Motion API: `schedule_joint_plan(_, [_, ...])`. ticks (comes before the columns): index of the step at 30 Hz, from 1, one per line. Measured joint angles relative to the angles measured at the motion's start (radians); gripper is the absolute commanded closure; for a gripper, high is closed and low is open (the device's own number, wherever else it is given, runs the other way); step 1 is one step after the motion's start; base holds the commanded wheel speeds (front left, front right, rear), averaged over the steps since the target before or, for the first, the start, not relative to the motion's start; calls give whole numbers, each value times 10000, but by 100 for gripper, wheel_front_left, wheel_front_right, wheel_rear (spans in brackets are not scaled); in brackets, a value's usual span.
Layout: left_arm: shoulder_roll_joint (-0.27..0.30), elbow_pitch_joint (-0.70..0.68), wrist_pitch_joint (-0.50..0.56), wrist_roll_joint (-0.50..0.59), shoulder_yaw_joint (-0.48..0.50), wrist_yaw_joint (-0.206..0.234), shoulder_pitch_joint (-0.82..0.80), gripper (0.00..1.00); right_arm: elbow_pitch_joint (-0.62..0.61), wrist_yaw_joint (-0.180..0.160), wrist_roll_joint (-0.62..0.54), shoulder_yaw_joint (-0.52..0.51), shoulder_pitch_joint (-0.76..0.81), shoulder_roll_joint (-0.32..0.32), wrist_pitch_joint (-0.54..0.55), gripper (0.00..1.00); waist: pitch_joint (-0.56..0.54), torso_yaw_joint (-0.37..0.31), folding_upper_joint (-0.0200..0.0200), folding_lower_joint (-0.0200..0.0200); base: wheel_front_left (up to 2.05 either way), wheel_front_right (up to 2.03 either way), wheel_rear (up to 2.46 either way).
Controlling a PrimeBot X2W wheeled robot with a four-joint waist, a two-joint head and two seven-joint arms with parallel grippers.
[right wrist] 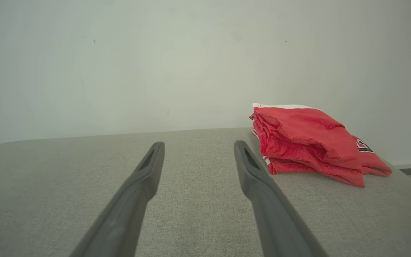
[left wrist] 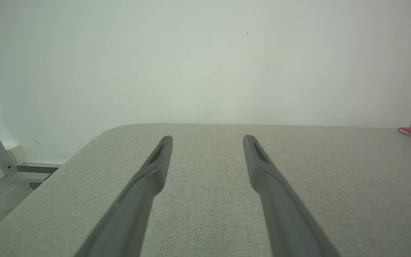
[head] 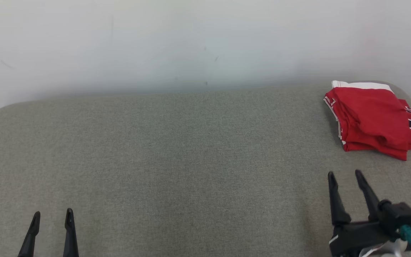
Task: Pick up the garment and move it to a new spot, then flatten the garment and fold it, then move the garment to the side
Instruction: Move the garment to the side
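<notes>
The left end effector [head: 52, 212] and right end effector [head: 344, 173] hover spread and empty above the desk [head: 177, 160], near side; the garment [head: 369, 114] lies folded at the far right corner, seemingly set aside.

A folded red garment [head: 373, 119] with white trim and a dark emblem lies at the far right corner of a grey, fabric-covered tabletop [head: 177, 160] that stands against a white wall [head: 191, 43]. The right gripper [head: 344, 174], a teal connector [head: 410, 237] at its base, is at lower right, near the garment but apart from it, with its dark fingers spread and holding nothing. The left gripper [head: 52, 214] rises at lower left, its fingers likewise parted, well apart from the garment.
</notes>
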Motion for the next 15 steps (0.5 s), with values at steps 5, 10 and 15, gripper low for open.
schedule_joint_plan(5, [-65,21,2,0,-13,0,113,0,46,0,67,232,454,263,-163,0,-9,-89,0,0,0,0,0])
schedule_joint_plan(10, [-79,71,0,-65,-94,0,127,0,224,0,159,456,588,476,-253,0,-29,-154,1,0,0,0,0])
schedule_joint_plan(15, [-44,148,0,-90,-222,0,126,0,412,0,155,581,628,652,-297,0,-46,-134,1,0,0,0,0])
